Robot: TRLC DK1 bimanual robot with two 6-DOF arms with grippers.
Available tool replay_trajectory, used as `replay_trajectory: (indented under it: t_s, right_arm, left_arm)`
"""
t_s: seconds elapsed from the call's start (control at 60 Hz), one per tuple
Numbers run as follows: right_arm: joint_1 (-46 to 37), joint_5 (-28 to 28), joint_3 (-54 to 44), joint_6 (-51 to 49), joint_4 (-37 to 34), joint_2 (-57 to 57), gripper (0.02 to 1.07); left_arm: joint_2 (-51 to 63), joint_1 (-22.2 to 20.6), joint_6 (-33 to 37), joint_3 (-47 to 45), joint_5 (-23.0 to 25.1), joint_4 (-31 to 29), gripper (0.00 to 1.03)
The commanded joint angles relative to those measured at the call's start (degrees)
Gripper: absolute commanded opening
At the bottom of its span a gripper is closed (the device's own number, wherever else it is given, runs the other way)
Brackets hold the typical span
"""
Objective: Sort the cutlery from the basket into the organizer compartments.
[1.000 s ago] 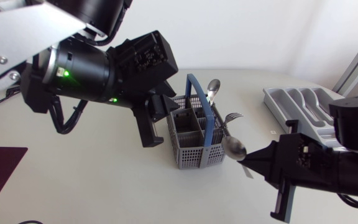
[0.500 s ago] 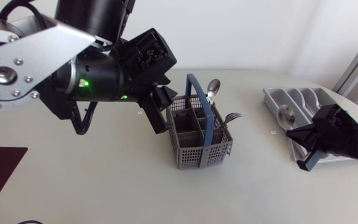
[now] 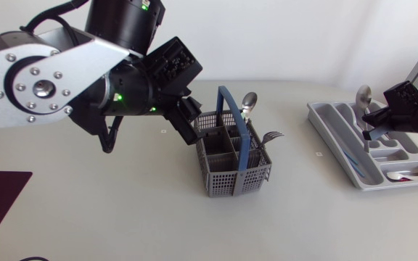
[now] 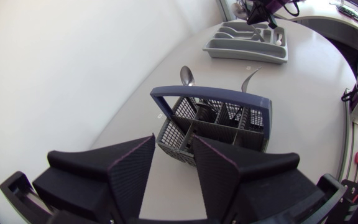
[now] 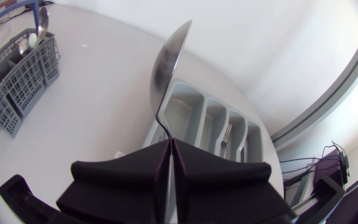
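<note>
Head view: our right tool (image 3: 373,122) pinches a spoon (image 3: 363,96), bowl up, over the organizer (image 3: 334,136). Our left tool (image 3: 188,122) hangs spread beside the basket (image 3: 227,180) on the worktop (image 3: 122,206).

Basket (image 3: 231,163) stands mid-counter (image 3: 122,203), with a spoon (image 3: 248,101) and fork (image 3: 271,135) in its far compartments. Left pincer (image 4: 173,148) is just left of it. Organizer (image 3: 324,125) lies far right, and above it the right pincer (image 5: 169,144) holds a second spoon (image 5: 166,68) upright.
</note>
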Motion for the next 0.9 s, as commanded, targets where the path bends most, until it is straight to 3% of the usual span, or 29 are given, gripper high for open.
replay_trajectory:
  t_s: [0.0, 0.283, 0.467, 0.883]
  right_arm:
    - [-0.3, 1.6, 4.8, 3.3, 2.3, 5.6, 0.07]
    - [0.5, 6.7, 19.9, 8.0, 2.0, 20.8, 0.07]
    - [2.6, 10.6, 28.5, 9.5, -3.0, 28.7, 0.07]
    - [3.2, 14.1, 39.6, 12.1, -10.1, 39.4, 0.07]
  left_arm:
    - [1.0, 0.6, -2.2, -1.0, -0.3, 0.9, 0.45]
    - [2.3, 1.5, -3.3, -1.8, -0.3, 1.9, 0.48]
    - [3.1, 1.7, -3.7, -2.2, -0.3, 2.4, 0.48]
    - [3.2, 1.7, -3.6, -2.7, -0.3, 2.2, 0.48]
